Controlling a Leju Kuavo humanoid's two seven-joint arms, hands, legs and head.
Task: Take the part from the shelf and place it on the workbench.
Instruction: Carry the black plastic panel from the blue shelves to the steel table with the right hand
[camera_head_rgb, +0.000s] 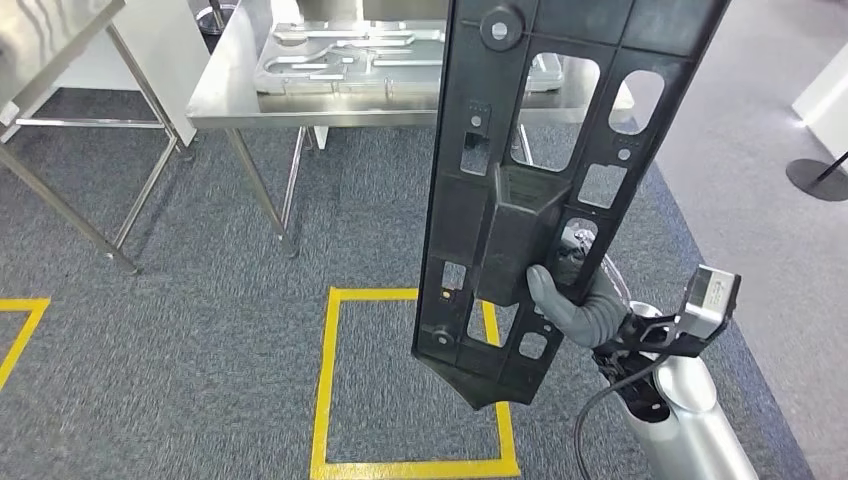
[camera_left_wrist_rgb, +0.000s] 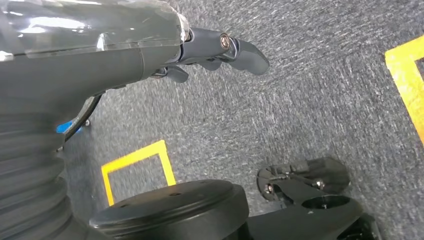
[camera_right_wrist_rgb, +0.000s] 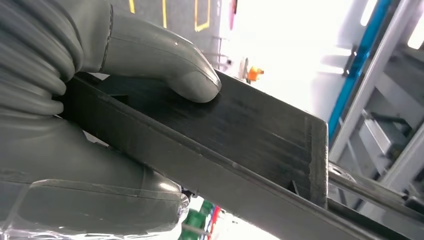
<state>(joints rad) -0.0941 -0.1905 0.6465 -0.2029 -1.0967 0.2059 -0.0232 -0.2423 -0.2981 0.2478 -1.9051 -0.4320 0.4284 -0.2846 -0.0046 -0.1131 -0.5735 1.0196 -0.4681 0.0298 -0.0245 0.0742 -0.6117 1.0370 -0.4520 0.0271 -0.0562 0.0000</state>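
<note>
We have the part in our grip already, so the picking half looks done and the carrying and setting-down are what remain. Closest to us, our right hand (camera_head_rgb: 580, 312) comes up from the lower right on its silver arm, its grey thumb (camera_right_wrist_rgb: 165, 60) pressed flat on one face of the long black plastic panel with moulded cut-outs and a raised central block (camera_head_rgb: 545, 170), the other fingers wrapped behind it; the hand is closed firmly around the panel's lower section. From the hand the panel rises steeply, tilted a little, its pointed lower end hanging just below the hand over the grey carpet, where a yellow taped square (camera_head_rgb: 410, 385) lies. Our left hand (camera_left_wrist_rgb: 220, 50) hangs at our side over that carpet, holding nothing, its dark fingers loosely curled rather than spread. Well beyond the right hand, past the panel's upper end, stands the stainless steel surface (camera_head_rgb: 225, 100) carrying a pale grey shaped fixture (camera_head_rgb: 330, 65). We judge this to be the workbench. The panel is not yet over it, so we still have to close that gap and lay the part down.
</note>
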